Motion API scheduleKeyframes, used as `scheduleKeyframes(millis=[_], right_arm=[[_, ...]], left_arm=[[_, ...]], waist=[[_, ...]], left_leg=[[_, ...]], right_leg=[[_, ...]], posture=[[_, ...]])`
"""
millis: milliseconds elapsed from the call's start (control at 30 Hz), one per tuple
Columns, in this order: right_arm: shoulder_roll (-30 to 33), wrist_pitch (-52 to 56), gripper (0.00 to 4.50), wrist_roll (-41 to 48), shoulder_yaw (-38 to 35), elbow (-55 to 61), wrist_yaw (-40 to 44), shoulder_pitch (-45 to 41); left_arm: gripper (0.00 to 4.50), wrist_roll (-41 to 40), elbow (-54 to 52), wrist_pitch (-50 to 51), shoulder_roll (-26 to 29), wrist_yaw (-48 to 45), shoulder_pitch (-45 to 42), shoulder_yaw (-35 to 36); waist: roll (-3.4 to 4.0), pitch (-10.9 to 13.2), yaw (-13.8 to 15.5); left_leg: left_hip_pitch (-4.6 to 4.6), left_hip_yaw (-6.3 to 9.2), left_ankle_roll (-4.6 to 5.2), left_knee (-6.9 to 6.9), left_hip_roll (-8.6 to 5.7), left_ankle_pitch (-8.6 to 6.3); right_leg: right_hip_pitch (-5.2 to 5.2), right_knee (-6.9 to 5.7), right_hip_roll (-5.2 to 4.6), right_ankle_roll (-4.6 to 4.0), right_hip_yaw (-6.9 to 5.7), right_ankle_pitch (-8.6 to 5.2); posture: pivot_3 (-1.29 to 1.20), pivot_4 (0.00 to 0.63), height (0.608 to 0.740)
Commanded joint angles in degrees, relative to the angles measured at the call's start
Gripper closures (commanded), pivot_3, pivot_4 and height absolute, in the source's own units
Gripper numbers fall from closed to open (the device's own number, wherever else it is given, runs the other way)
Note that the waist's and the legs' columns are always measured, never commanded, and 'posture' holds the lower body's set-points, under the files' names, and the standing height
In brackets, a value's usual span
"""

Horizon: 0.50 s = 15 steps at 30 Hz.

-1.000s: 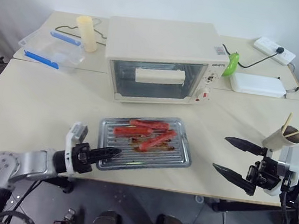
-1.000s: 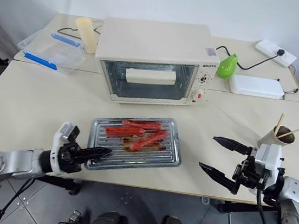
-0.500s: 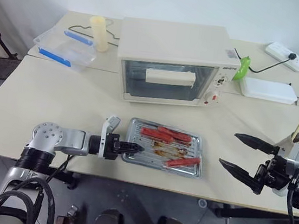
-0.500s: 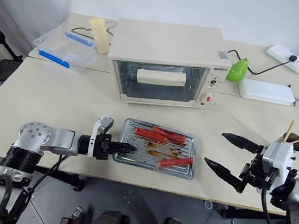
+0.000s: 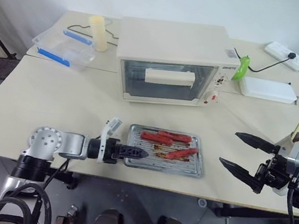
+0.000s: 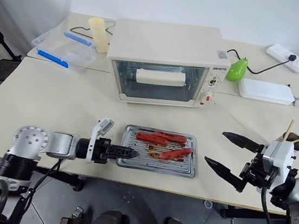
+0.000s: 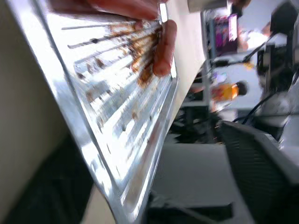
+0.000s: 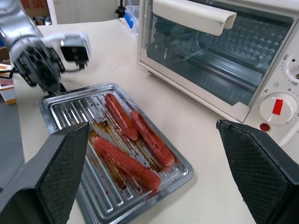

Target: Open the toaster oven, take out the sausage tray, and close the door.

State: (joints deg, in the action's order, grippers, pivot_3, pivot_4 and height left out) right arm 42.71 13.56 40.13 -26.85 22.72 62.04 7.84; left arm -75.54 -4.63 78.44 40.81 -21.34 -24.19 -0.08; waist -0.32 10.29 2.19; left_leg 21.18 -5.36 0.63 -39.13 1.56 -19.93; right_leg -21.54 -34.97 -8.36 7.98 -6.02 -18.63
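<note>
The cream-white toaster oven [image 5: 174, 41] stands at the back of the table, its glass door [image 5: 166, 88] shut and upright, with the bar handle [image 5: 167, 76] across it. In front of it, near the table's front edge, the silver sausage tray [image 5: 151, 162] lies flat with three red sausages [image 5: 174, 137] on its rack. My left gripper [image 5: 136, 153] reaches in level at the tray's left end. The left wrist view shows the tray's rim [image 7: 107, 154] between its spread fingers [image 7: 254, 154]. Off to the tray's right, my right gripper [image 5: 229, 148] hovers open and empty.
A clear blue-trimmed container [image 5: 64, 49] and a cream cup [image 5: 98, 32] sit at the back left. A green pear-shaped object [image 5: 242, 66], a flat white box [image 5: 267, 89] and a power strip [image 5: 286, 55] are at the back right. A paper cup with chopsticks [image 5: 293, 141] stands behind my right gripper.
The camera view shifted early on. The tray has turned squarer to the table edge, and its sausages shifted. My left gripper rolled and its fingers spread. The right gripper stayed put.
</note>
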Motion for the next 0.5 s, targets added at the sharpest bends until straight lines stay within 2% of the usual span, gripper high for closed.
scheduleKeyframes(millis=[33, 133, 200, 267, 333, 500], right_arm=[[1.28, -1.1, 0.0, -0.05, -1.98, -1.02, 1.65, 0.93], [1.38, -1.83, 0.0, -0.7, -2.04, -2.19, 2.96, 1.45], [1.79, -2.45, 0.0, -1.04, -2.47, -2.77, 4.13, 1.94], [2.32, -2.64, 0.0, -0.56, -3.51, -3.25, 5.36, 2.44], [2.95, -2.82, 0.0, -0.46, -3.76, -3.93, 6.93, 2.94], [3.23, -3.47, 0.0, -0.39, -2.75, -4.98, 9.03, 2.21]], left_arm=[[0.03, 9.48, -7.65, -7.67, 8.26, -12.15, 3.98, 0.01], [0.03, 14.93, -9.59, -16.2, 10.83, -18.74, 8.02, 2.54], [0.03, 14.72, -9.82, -18.91, 11.52, -21.47, 10.42, 7.99], [0.03, 17.95, -11.14, -24.19, 14.73, -27.59, 15.04, 12.41], [0.03, 24.67, -11.09, -33.78, 16.24, -32.57, 19.27, 14.92], [0.03, 40.0, -2.78, -62.02, 13.55, -41.1, 23.3, 18.74]], waist=[[0.04, -0.02, -0.62], [0.1, -0.01, -0.76], [0.05, 0.02, -0.75], [0.0, 0.04, -0.79], [0.02, 0.04, -0.84], [0.09, 0.03, -0.72]], left_leg=[[-0.02, -0.02, -0.04, 0.03, 0.03, -0.02], [-0.02, -0.08, -0.05, 0.07, 0.05, -0.02], [0.02, -0.07, -0.05, 0.07, 0.09, -0.02], [0.03, -0.05, -0.05, 0.07, 0.13, -0.03], [0.03, -0.07, -0.08, 0.1, 0.15, -0.05], [0.0, -0.19, -0.03, 0.12, 0.15, -0.1]], right_leg=[[-0.02, 0.02, 0.04, -0.02, 0.0, -0.01], [-0.03, 0.09, 0.05, -0.05, 0.01, -0.03], [-0.04, 0.12, 0.05, -0.05, 0.01, -0.03], [-0.05, 0.11, 0.05, -0.05, 0.0, -0.03], [-0.09, 0.12, 0.05, -0.06, -0.01, -0.03], [-0.08, 0.2, 0.04, -0.07, 0.0, -0.04]], posture=[[0.0, 0.15, 0.74], [0.0, 0.15, 0.74], [0.0, 0.15, 0.74], [0.0, 0.15, 0.74], [0.0, 0.15, 0.74], [0.0, 0.15, 0.74]])
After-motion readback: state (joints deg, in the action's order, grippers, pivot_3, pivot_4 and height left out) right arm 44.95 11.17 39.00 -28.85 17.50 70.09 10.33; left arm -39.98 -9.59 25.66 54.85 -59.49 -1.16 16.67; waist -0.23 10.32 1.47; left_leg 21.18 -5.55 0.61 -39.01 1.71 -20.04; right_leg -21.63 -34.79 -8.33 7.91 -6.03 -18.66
